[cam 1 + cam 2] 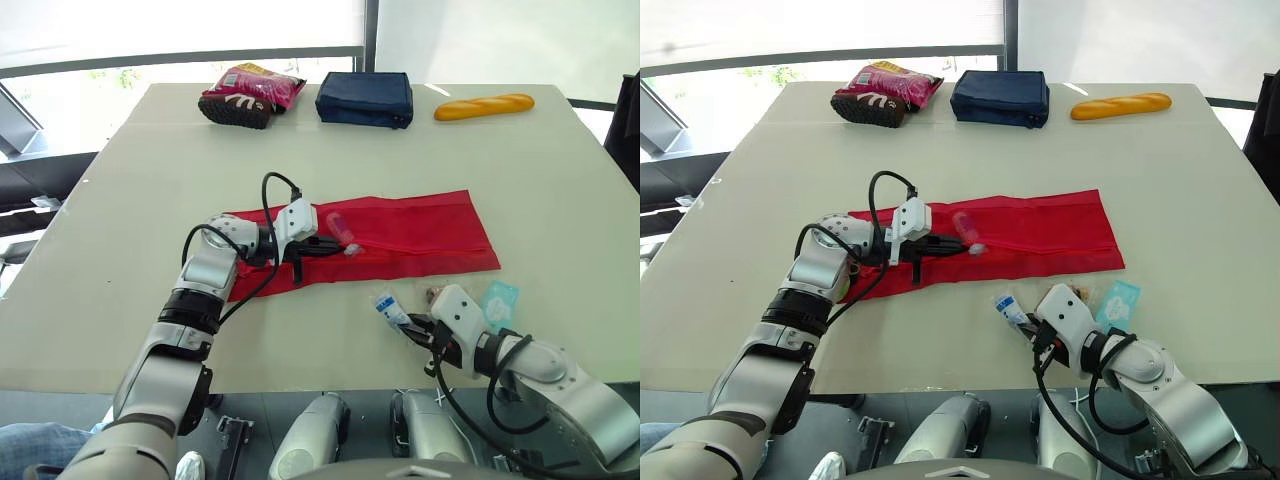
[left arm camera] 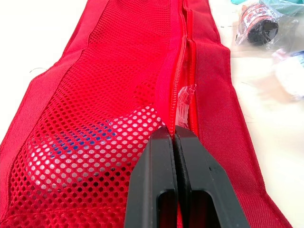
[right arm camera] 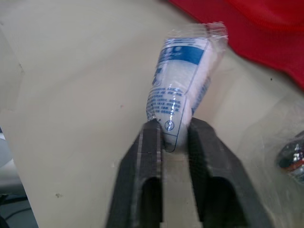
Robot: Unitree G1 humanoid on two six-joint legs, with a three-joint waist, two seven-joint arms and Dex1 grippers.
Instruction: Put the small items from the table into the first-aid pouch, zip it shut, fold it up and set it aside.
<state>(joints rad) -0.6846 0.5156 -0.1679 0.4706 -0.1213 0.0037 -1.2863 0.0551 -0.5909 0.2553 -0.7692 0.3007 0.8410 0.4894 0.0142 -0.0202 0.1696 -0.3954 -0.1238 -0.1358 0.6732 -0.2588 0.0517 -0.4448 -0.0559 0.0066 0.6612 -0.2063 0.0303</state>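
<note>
The red mesh first-aid pouch (image 1: 420, 235) lies unfolded across the middle of the table, its zipper (image 2: 183, 71) open. My left gripper (image 1: 325, 243) is shut on the pouch's fabric at the zipper edge (image 2: 174, 135). A white wrapped item (image 2: 95, 152) sits inside behind the mesh, and a clear wrapper tip (image 2: 184, 97) pokes out of the opening. Near the front edge, my right gripper (image 1: 415, 328) is shut on the end of a white-and-blue wrapped packet (image 3: 183, 90). A teal sachet (image 1: 500, 300) and a small dark item in clear wrap (image 2: 259, 23) lie beside it.
At the table's far side are a pink snack bag (image 1: 250, 92), a navy zipped case (image 1: 365, 98) and a bread loaf (image 1: 484, 105). The table's front edge (image 1: 330, 385) runs just below my right gripper.
</note>
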